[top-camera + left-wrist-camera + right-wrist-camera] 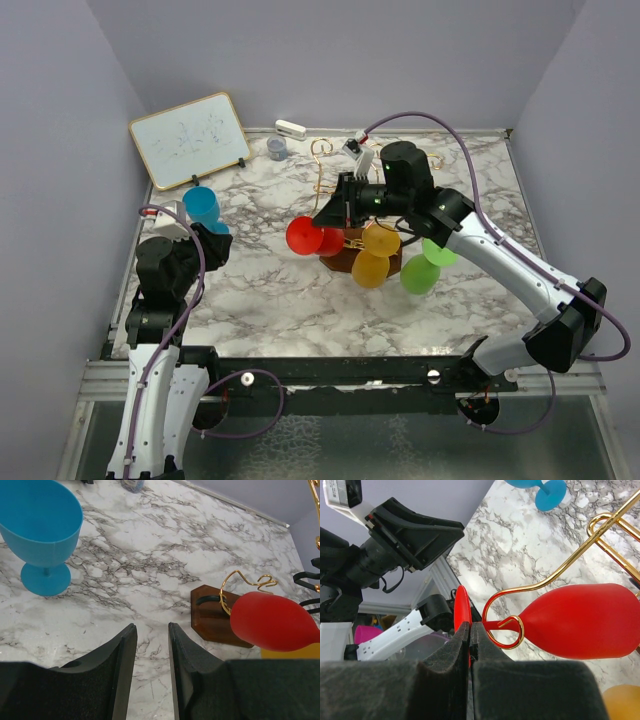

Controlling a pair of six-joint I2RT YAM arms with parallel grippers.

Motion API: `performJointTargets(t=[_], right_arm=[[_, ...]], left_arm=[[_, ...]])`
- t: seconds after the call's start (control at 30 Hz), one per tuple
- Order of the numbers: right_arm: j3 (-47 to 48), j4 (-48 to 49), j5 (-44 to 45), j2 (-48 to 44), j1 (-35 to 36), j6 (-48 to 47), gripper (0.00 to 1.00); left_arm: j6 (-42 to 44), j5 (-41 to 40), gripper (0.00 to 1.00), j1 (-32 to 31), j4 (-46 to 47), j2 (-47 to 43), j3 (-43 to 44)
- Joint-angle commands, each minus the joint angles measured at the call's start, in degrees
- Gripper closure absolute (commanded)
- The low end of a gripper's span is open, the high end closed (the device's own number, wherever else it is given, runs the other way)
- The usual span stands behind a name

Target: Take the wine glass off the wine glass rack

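You are clamping the red glass (580, 625) by its foot — right gripper (470, 630) tight on it, left gripper (152, 635) slightly parted. Be sliding the stem level, clear of the rack (210, 622).

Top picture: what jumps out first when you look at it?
The bright red wine glass hanging sideways on the gold wine glass rack mid-table, with the right tool pinched on its foot. Then the blue glass standing alone at the left, near the open left tool.
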Motion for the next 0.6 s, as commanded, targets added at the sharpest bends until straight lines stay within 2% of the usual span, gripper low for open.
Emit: performJointTargets(t=[0.0,0.57], right_arm=[[0.51,3.64,-1.26,-0.32,0.19,0.56,0.99],[7.28,6.86,3.43,4.38,0.18,-1.94,0.99]], left_arm=[[-0.4,-0.15,0.65,-0.19,0.57,-0.14,-0.23],[-0.47,-0.2,0.65,-0.19,0.61,-0.05,-0.23]])
